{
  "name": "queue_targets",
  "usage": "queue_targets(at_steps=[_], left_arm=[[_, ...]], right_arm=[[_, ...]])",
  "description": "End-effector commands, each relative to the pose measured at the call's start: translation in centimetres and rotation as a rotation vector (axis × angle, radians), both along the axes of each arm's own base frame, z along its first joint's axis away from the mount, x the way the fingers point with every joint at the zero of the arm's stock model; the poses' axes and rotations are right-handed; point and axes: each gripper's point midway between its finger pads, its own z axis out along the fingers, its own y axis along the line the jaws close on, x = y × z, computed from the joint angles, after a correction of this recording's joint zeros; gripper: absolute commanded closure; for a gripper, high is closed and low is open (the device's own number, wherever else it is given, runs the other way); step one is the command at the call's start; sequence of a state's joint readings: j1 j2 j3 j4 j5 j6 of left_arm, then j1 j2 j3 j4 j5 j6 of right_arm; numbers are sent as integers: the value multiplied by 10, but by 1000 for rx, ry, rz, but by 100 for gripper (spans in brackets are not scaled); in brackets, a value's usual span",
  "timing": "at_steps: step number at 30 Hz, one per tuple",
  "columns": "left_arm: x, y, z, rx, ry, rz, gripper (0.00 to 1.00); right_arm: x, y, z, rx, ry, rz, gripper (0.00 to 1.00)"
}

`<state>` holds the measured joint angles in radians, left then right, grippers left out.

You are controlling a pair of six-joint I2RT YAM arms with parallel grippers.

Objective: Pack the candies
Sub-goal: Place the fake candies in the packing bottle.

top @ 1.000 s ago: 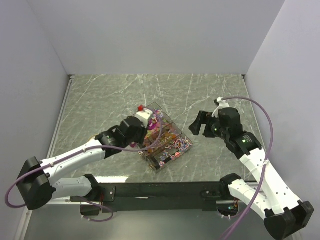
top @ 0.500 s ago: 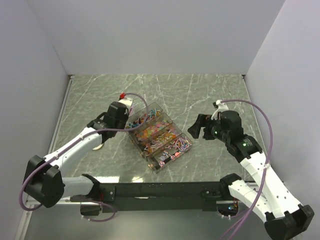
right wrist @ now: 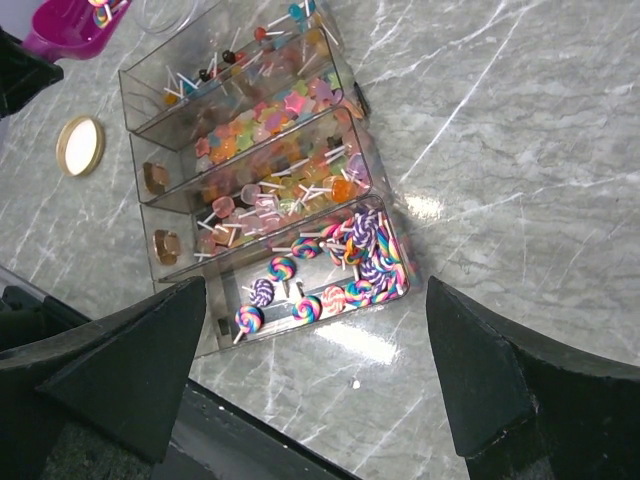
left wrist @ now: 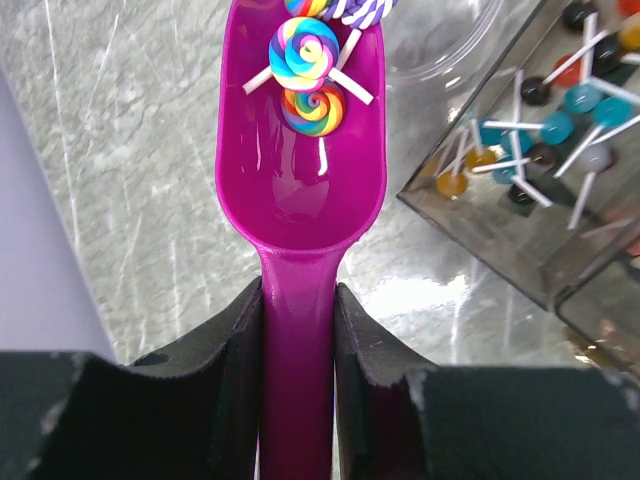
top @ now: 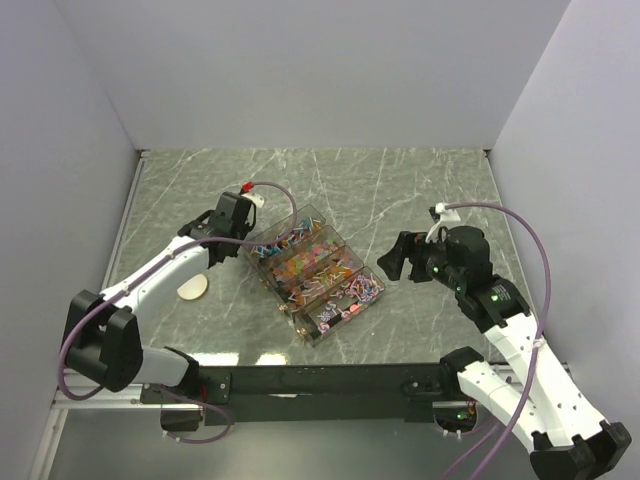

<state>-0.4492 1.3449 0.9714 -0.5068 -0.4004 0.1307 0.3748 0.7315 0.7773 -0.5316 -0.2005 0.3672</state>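
The candies [top: 318, 268] fill a clear box of long compartments [top: 300, 318] mid-table: ball lollipops, star-shaped sweets and swirl lollipops [right wrist: 350, 260]. My left gripper [top: 228, 222] hangs off the box's far-left corner, shut on the handle of a magenta scoop [left wrist: 300, 190]. In the scoop's bowl lie a few swirl lollipops [left wrist: 305, 50]. The scoop [right wrist: 70, 25] also shows in the right wrist view. My right gripper [top: 395, 258] hovers to the right of the box, open, with nothing between its fingers [right wrist: 315, 330].
A round tan lid [top: 193, 288] lies flat on the table left of the box. The rim of a clear round jar [left wrist: 440, 40] sits just beyond the scoop, next to the box's ball-lollipop compartment [left wrist: 540, 130]. Grey walls close in on three sides.
My left arm has swung left and back, carrying the scoop from over the box to its far-left corner. The right gripper has hardly moved and stayed open.
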Motion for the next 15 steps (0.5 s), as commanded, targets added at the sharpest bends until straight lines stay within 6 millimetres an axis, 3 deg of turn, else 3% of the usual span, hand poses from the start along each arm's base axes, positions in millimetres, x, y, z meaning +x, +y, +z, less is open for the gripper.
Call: queue_targets(at_steps=[1, 15], left_arm=[[15, 3, 19, 56, -35, -4, 99], [26, -1, 21, 213, 25, -71, 99]], right_arm=[[4, -2, 8, -4, -60, 0, 4], [0, -2, 8, -19, -89, 12, 3]])
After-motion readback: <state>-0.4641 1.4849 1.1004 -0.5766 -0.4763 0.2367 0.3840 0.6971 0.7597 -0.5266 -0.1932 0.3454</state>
